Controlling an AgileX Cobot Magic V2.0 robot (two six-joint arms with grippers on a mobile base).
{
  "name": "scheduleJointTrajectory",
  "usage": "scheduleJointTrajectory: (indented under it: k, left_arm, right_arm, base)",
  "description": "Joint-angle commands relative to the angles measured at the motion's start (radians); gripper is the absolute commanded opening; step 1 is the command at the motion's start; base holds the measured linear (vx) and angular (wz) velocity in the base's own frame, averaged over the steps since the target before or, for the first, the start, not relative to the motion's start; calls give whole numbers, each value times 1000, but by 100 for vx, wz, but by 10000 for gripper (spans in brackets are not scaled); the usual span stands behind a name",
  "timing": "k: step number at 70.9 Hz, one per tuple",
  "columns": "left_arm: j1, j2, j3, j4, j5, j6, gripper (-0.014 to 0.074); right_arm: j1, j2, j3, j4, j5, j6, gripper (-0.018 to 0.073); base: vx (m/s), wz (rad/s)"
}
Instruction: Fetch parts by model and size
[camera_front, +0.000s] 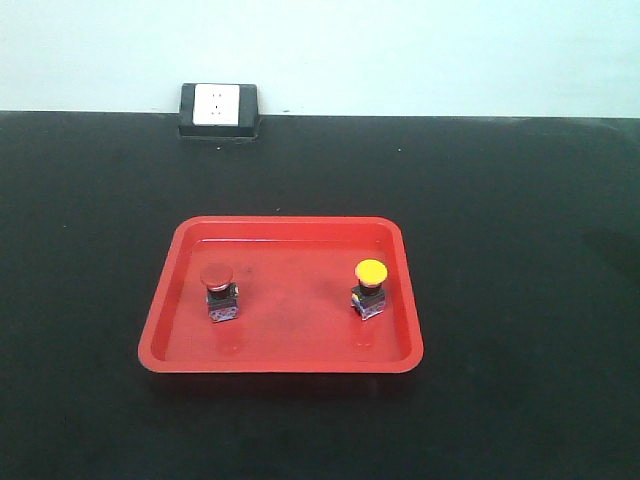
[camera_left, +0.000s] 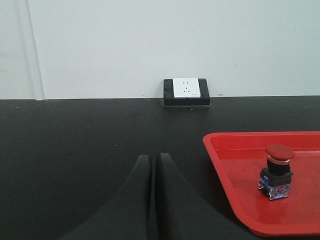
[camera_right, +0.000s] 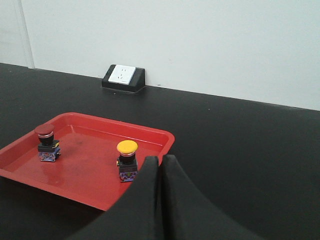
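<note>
Switches, 1 red-capped (camera_front: 219, 291) and 1 yellow-capped (camera_front: 369, 288), stand upright, well apart in a red tray (camera_front: 290, 232) on the black surface (camera_front: 520, 250), both pincers (left (camera_left: 152, 165), right (camera_right: 161, 166)) pressed together, empty.

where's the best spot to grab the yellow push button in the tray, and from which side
Probably by the blocky black-and-blue base of the yellow-capped push button, or the neck just under its cap, coming down from above. It stands upright, well apart from the red-capped push button, and the red tray's raised rim hinders a low sideways approach. The domed cap looks wider and rounder, so likely slippery.
</note>
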Motion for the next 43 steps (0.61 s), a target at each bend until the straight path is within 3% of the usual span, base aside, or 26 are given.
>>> scheduleJointTrajectory:
  k: [1, 26, 43]
  left_arm:
    - [-2, -13, 5, -3, -69, 1, -7]
    - [-2, -13, 5, -3, -69, 1, -7]
    - [-2, -13, 5, -3, -69, 1, -7]
  right_arm:
    - [-11, 4, -11, -3, -71, -3, -10]
    - [-315, -33, -3, -2, -51, -3, -10]
    - [-333, -87, 189, -2, -267, -4, -10]
  base:
    - [0, 0]
    - [0, 0]
    - [0, 0]
